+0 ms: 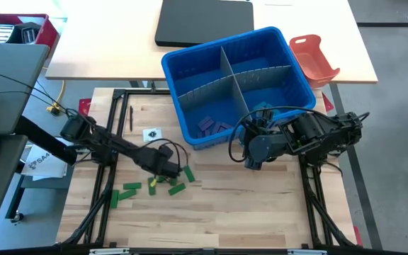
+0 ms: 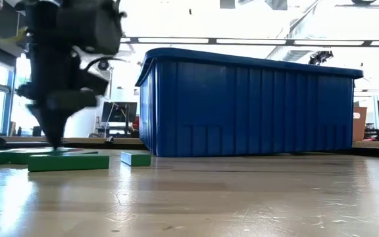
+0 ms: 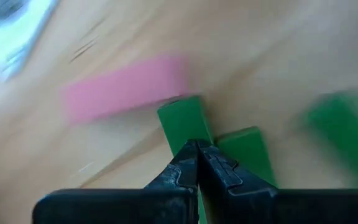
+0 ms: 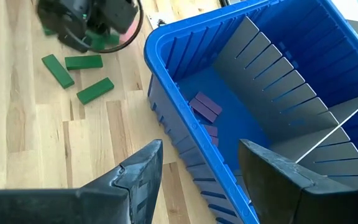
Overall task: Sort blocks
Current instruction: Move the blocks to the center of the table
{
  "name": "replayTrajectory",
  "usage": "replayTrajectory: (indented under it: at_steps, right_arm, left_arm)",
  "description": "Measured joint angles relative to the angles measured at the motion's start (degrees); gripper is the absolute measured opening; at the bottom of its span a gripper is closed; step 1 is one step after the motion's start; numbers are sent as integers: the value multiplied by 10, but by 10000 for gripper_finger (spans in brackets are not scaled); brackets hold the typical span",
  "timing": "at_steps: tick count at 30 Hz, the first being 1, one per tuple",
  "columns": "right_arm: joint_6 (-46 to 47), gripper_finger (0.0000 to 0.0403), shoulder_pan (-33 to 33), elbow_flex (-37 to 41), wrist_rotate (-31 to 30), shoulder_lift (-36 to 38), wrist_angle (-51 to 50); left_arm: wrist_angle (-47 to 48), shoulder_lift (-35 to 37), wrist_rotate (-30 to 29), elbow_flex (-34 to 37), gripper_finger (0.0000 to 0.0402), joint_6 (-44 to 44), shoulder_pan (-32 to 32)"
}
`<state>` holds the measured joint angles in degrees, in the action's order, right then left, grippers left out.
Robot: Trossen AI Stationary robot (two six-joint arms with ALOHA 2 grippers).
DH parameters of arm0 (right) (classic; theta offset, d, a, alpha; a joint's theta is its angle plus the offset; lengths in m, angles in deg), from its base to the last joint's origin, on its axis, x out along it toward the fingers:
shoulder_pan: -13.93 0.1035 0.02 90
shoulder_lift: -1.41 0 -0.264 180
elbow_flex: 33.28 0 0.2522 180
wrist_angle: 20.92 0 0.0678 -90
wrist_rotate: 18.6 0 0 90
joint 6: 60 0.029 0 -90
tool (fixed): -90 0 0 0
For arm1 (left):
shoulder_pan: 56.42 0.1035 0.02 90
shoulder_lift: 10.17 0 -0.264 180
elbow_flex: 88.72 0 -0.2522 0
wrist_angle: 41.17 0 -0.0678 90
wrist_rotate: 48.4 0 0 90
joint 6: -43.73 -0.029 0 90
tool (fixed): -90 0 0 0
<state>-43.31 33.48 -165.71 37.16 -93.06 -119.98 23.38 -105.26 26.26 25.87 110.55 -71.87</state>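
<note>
The blue bin (image 1: 238, 81) holds purple blocks (image 4: 205, 106). In front of it the green blocks (image 1: 151, 187) lie on the table (image 1: 246, 205). The closed, empty left pincer (image 3: 199, 149) presses among them and risks scattering them. The right pincer (image 4: 201, 168) waits open beside the bin.

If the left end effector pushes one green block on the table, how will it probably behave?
The green block probably slides instead of rolling, because it lies flat with straight edges. It looks stiff and likely light. Neighbouring green blocks lie close, so a push by the shut left end effector may move them too.
</note>
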Motion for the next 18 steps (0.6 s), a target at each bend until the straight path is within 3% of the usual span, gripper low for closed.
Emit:
replayTrajectory:
  at_steps: [4,10,18]
  right_arm:
    - [0,204,0,0,0,0,0]
    - [0,204,0,0,0,0,0]
    - [0,204,0,0,0,0,0]
  left_arm:
    - [-37,-4,-27,-20,0,-18,-13]
    - [48,10,-39,-83,0,-20,-41]
    - [172,20,106,-91,0,57,-117]
